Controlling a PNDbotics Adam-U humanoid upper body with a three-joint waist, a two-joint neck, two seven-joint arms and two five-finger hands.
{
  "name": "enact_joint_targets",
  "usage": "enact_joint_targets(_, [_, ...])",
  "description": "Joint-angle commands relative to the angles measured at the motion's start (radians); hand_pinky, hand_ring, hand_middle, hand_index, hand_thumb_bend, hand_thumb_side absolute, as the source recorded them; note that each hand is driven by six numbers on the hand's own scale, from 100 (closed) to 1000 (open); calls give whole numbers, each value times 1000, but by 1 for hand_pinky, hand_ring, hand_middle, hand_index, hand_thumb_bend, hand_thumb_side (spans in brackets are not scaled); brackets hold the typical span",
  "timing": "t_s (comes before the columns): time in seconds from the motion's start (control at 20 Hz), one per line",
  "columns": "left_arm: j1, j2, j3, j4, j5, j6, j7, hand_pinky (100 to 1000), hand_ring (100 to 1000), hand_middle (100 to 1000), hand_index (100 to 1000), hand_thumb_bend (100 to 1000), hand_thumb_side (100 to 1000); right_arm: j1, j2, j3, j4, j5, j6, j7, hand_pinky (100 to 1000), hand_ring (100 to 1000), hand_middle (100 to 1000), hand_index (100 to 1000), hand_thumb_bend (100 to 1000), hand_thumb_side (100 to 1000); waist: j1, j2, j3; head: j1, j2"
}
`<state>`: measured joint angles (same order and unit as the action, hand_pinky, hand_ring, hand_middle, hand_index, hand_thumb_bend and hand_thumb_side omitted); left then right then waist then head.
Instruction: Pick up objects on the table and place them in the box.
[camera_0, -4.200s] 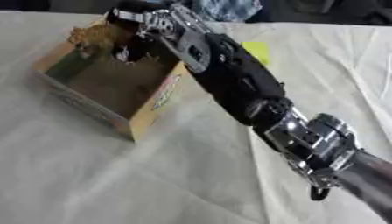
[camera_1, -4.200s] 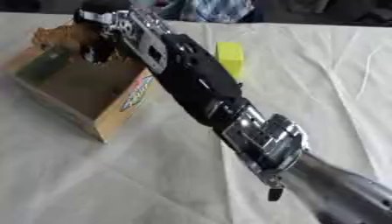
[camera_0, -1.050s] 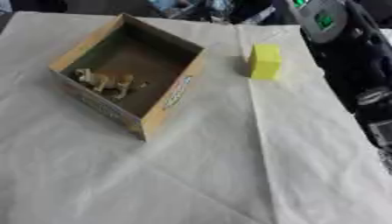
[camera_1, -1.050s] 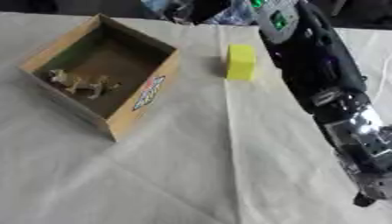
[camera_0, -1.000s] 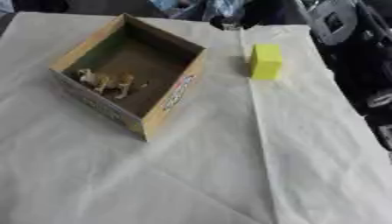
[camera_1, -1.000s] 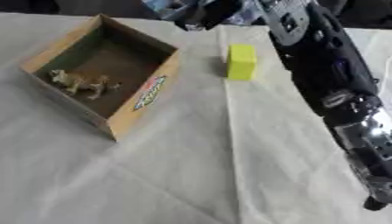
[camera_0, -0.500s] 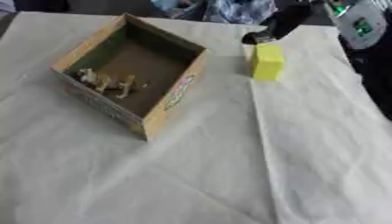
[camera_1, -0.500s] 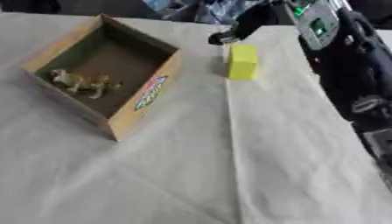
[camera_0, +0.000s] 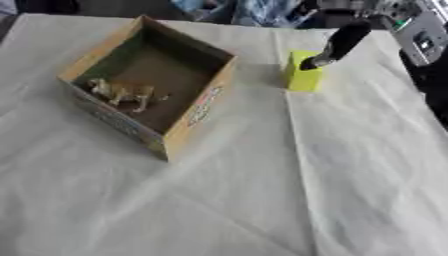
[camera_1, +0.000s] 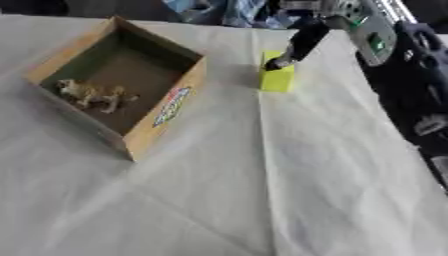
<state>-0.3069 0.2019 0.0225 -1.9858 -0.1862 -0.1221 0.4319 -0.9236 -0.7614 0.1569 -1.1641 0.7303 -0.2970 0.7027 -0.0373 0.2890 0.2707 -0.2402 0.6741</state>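
Note:
An open cardboard box (camera_0: 221, 75) stands at the left of the white-clothed table, with a small tan toy animal (camera_0: 122, 92) lying inside it. A yellow block (camera_0: 302, 80) stands upright just right of the box. My right hand (camera_1: 302, 42) reaches down from the upper right. One straight dark finger (camera_0: 337, 45) has its tip above the block. I see nothing held in that hand. My left hand shows in no view.
My right forearm (camera_1: 407, 75), black with a green-lit panel, fills the right edge. Blue and dark cloth items (camera_0: 236, 10) lie past the table's far edge. White cloth (camera_0: 262, 190) covers the table.
Four seconds ago my right hand was over the box with the toy animal. It left the toy there, drew back to the right, and its finger has now come above the yellow block.

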Motion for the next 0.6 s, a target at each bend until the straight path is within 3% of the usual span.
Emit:
enact_joint_targets(0.05, [-8,19,5,-14,-6,0,-4,604,917,1000,647,277,973,-15,-37,-4,27,40,-10,-16,989,931,856,940,605,374,4,-19,-1,1,-13])
enact_joint_targets(0.6, [-8,13,1,-14,-3,5,-10,601,921,1000,646,275,978,-41,-1,-11,126,150,3,-89,985,934,850,946,625,380,2,-6,4,-2,-23])
